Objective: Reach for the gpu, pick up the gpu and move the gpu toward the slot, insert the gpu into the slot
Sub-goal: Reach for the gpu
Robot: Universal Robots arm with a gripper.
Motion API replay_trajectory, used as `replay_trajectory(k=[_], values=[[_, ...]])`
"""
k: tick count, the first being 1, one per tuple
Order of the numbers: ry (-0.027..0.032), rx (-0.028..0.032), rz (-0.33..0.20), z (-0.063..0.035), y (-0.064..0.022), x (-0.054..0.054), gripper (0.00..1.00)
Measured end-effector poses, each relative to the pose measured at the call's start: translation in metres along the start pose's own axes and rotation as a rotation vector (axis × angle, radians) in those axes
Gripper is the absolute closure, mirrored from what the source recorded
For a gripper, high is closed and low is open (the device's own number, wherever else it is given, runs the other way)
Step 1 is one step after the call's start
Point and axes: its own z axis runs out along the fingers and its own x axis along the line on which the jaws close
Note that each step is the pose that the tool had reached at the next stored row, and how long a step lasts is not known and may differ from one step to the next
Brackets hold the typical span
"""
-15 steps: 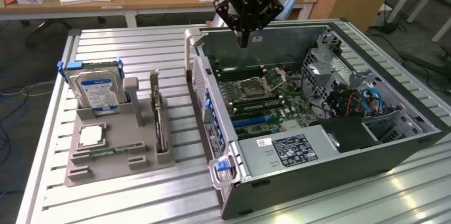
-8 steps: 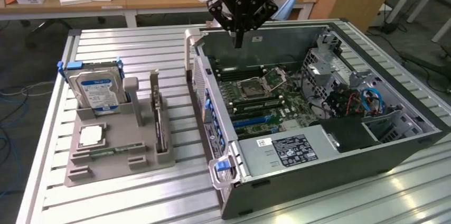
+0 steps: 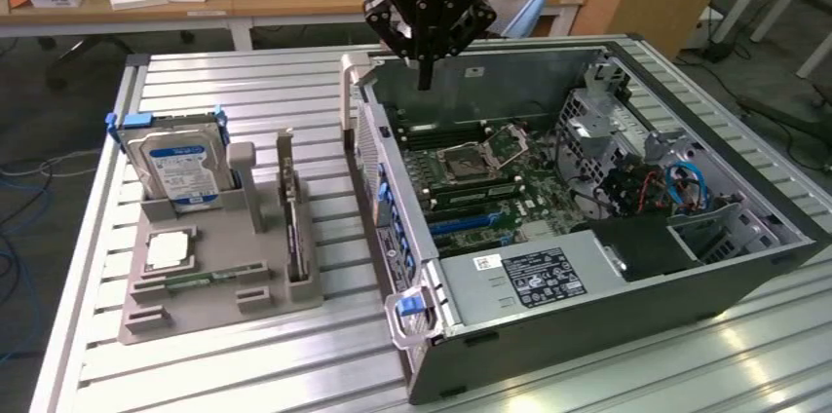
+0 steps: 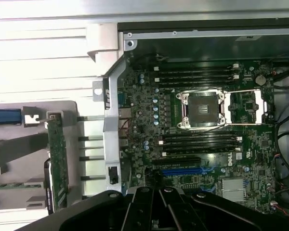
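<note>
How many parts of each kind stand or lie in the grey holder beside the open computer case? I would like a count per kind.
In the grey holder:
hard drive: 1
gpu: 1
processor chip: 1
memory stick: 1
Total: 4

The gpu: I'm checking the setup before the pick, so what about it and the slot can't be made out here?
- gpu: edge-on in both views, so its faces are hidden; in the exterior view the grey holder covers its lower edge.
- blue slot: wrist view, its contacts are too small to tell.
</note>
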Motion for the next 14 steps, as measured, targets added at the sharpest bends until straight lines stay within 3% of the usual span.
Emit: replay_trajectory(k=[9,14], values=[[0.0000,0.0000,0.000,-0.0006,-0.0016,0.021,0.90],[0.0001,0.0001,0.000,-0.0012,-0.0031,0.041,0.90]])
